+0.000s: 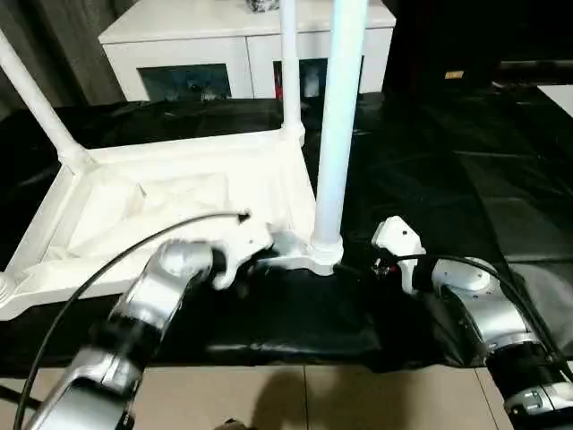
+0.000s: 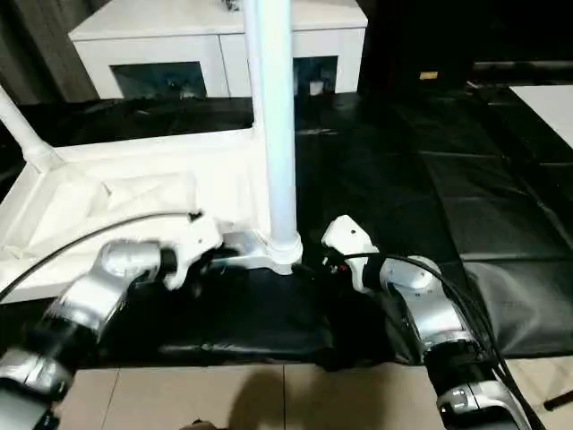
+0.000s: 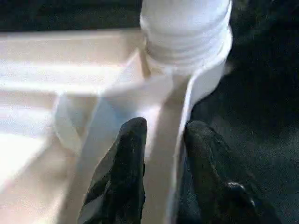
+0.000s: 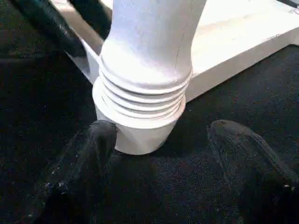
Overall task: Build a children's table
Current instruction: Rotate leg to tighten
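Black fingers of the left tool [image 3: 161,177] straddle the thin rim of the children's table [image 1: 179,202]: one finger [image 3: 124,172] lies inside the ribbed underside, the other outside against the dark mat, about to close on that wall just beside the near corner socket. The coming hold reads as a brace, to keep the top from turning or sliding while the leg at that corner is worked.

The right tool [image 4: 173,163] sits with its fingers well apart on either side of the threaded base of the near leg [image 1: 338,125]; one finger [image 4: 91,154] touches the collar low down, the other stands clear, so it grips nothing (probably between twists, or about to close for one).

Outward from there, the table lies upside down on a black mat [image 1: 430,161] with legs pointing up: the near leg upright in its socket, another at the far corner [image 1: 289,63], a third leaning at the left [image 1: 36,98]. Threads at the near socket remain exposed, suggesting it is not fully home. Behind stands a white cabinet [image 1: 242,40].
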Motion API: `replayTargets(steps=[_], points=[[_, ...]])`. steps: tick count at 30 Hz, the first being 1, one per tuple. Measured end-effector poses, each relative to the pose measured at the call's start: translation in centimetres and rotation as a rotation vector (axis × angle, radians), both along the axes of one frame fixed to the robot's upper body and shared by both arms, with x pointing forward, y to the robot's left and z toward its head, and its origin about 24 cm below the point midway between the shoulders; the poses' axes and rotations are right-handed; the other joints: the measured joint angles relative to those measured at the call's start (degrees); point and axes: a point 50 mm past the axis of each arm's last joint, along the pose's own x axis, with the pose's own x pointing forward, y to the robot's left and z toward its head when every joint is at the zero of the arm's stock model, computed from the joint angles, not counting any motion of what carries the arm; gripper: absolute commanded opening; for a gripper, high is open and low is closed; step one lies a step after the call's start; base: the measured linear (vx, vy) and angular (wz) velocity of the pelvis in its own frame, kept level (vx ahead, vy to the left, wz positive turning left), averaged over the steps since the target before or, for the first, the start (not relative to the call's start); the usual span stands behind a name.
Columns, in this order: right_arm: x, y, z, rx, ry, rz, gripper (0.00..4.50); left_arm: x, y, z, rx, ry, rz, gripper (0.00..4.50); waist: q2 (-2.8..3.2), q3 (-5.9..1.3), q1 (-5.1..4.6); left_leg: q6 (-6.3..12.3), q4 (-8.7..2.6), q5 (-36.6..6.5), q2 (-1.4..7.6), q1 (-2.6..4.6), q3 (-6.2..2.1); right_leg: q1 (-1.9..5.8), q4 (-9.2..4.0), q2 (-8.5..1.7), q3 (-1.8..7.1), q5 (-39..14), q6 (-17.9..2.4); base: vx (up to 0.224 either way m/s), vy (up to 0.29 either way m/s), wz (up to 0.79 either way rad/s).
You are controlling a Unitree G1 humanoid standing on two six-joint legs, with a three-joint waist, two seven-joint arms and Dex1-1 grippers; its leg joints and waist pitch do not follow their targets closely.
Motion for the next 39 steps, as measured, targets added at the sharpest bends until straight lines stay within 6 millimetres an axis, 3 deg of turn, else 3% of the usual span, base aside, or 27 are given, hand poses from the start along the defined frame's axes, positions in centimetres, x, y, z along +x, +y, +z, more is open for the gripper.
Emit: replayTargets(steps=[10, 27, 36, 39], points=[[0.0, 0.0, 0.1, -0.002, -0.001, 0.009, 3.66, 0.7, 1.0, -0.2, 0.030, 0.031, -0.050, 1.57, 0.02, -0.01, 0.14, -0.02, 0.04, -0.01, 0.02, 0.00, 0.00, -0.02, 0.07, 0.01, -0.01, 0.01, 0.02, 0.000, 0.000, 0.00], [-0.1, -0.1, 0.2, -0.004, -0.006, 0.015, 3.66, 1.0, 2.1, -1.4, 0.103, 0.093, -0.092, 0.10, 0.02, -0.01, -0.06, -0.18, 0.12, -0.10, 0.02, 0.15, 0.00, 0.12, 0.14, 0.00, 0.03, 0.07, 0.06, 0.000, 0.000, 0.00], [-0.1, 0.0, 0.3, 0.009, -0.002, 0.017, 3.66, 0.8, 2.3, -1.3, 0.097, 0.117, -0.111, 0.02, 0.07, -0.05, -0.56, 0.00, 0.14, -0.03, 0.02, 0.12, 0.01, 0.09, 0.10, 0.00, 0.05, 0.07, 0.06, 0.000, 0.000, 0.00], [-0.3, 0.0, 0.5, 0.025, -0.002, 0.033, 3.66, 0.0, 1.5, -1.5, 0.065, 0.131, -0.118, 0.02, 0.13, -0.09, -0.46, 0.13, 0.13, -0.06, 0.03, 0.08, 0.04, 0.09, 0.01, -0.01, 0.04, 0.05, 0.06, 0.000, 0.000, 0.00]])
